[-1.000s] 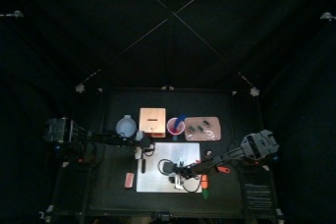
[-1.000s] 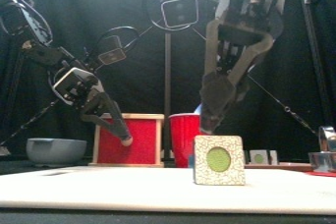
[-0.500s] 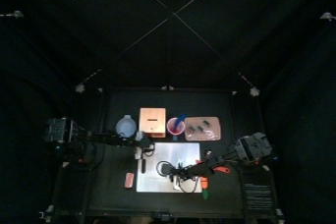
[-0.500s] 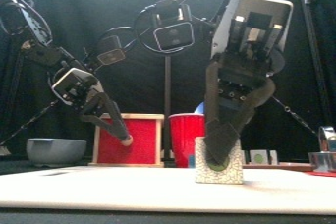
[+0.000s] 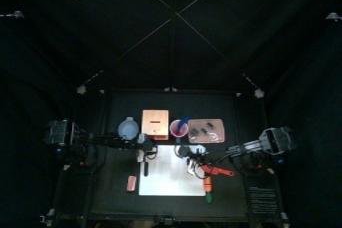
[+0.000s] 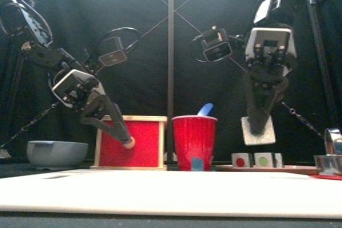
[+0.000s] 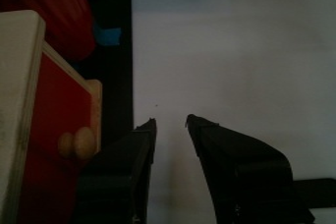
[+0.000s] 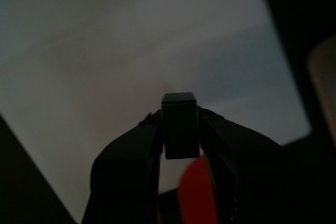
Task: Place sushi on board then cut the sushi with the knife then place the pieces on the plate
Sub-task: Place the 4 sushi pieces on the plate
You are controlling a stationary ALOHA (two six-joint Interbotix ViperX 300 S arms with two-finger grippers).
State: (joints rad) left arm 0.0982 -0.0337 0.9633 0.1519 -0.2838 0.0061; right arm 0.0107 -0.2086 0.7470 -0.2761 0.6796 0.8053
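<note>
Sushi piece (image 6: 263, 130) has risen, clamped in right gripper (image 6: 254, 124); left gripper (image 7: 171, 123) apart; red cup (image 6: 194, 142) seemingly holds knife (image 6: 205, 109).

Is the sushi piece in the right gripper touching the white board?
Apart. Front view: the sushi piece hangs in the right gripper, with dark background showing between it and the white board.

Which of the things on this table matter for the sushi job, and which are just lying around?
For the job: sushi piece in the right end effector, white board, blue knife in the red cup, pink plate.
Lying about: wooden box, blue-grey bowl.
</note>
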